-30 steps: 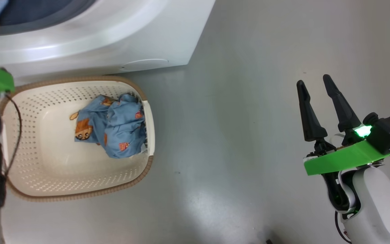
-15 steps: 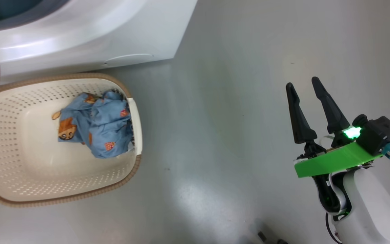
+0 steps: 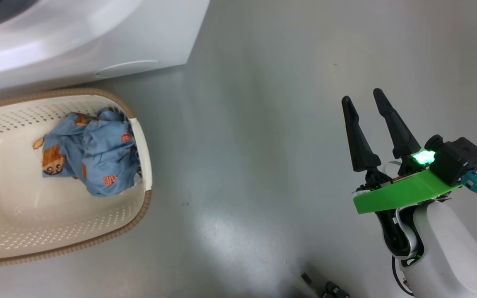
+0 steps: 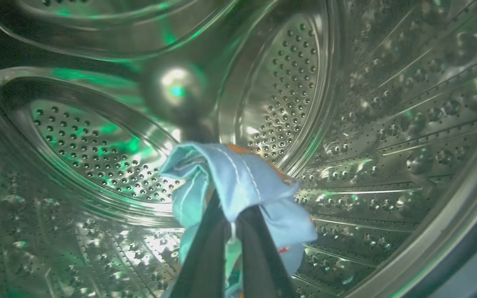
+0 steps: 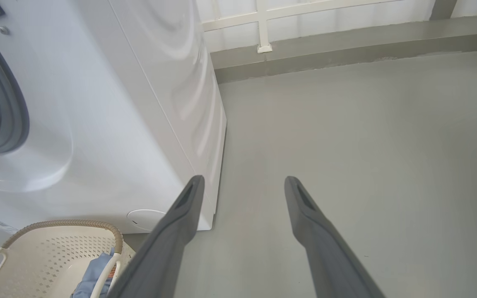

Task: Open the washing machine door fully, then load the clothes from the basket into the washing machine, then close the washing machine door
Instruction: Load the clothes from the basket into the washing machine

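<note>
Inside the perforated steel drum (image 4: 97, 145) of the washing machine (image 3: 97, 37), my left gripper (image 4: 231, 211) is shut on a light blue piece of the clothes (image 4: 238, 178), which drapes over the fingertips. More blue clothes (image 3: 93, 157) with orange-brown figures lie in the cream basket (image 3: 139, 207) on the floor before the machine. My right gripper (image 3: 362, 96) hangs open over bare floor, well right of the basket, nothing between its fingers. In the right wrist view the right gripper (image 5: 244, 179) points past the machine's corner (image 5: 118, 124), with the basket (image 5: 56, 225) at lower left. The washing machine door is out of view.
Grey floor (image 3: 242, 145) spreads between the basket and my right arm. A low grey ledge (image 5: 346, 45) under a white frame runs along the far side. Small dark parts (image 3: 329, 287) sit at the head view's bottom edge.
The head camera has turned, so machine and basket slid left in the picture and my left arm left the frame. The right gripper stays open in the same pose.
</note>
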Tool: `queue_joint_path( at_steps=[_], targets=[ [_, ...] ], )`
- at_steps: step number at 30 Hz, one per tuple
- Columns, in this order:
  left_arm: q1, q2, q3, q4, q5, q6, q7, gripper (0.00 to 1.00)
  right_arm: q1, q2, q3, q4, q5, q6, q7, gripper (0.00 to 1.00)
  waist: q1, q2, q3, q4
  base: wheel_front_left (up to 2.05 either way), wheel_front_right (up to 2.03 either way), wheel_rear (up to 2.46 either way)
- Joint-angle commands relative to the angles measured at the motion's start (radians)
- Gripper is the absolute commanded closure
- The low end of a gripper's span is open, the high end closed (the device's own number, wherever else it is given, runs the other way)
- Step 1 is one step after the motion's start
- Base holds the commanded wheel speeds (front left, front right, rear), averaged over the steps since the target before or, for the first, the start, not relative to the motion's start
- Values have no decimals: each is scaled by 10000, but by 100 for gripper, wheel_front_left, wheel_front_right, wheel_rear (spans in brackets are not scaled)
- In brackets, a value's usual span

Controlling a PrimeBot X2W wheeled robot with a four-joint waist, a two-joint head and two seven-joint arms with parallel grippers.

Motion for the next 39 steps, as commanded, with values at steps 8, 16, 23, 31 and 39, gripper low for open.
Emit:
queue_joint_path(
  at_steps=[8, 16, 23, 31, 39],
  targets=[
    [-17, 373, -92, 1395, 130, -28, 221, 100, 111, 16, 166, -167, 82, 44, -82, 0, 0, -1, 49, -9, 0, 0, 0],
    [-619, 162, -336, 2649, 92, 11, 1406, 18, 125, 14, 156, -131, 89, 44, -82, 0, 0, -1, -161, 128, 0, 0, 0],
    [-553, 88, -327, 2807, -100, -24, 1536, 0, 142, -51, 113, -144, 84, 44, -82, 0, 0, -1, -278, 210, 0, 0, 0],
    [-17, -248, -18, 2880, -698, -111, 838, 0, 222, -183, 28, -116, 48, 44, -82, 0, 0, -1, -611, 470, 0, 0, 0],
    [1004, -642, 235, 2640, -1293, -224, 19, 0, 390, -422, -72, -98, 2, 44, -82, 0, 0, -1, -1205, 873, 0, 0, 0]
  ],
)
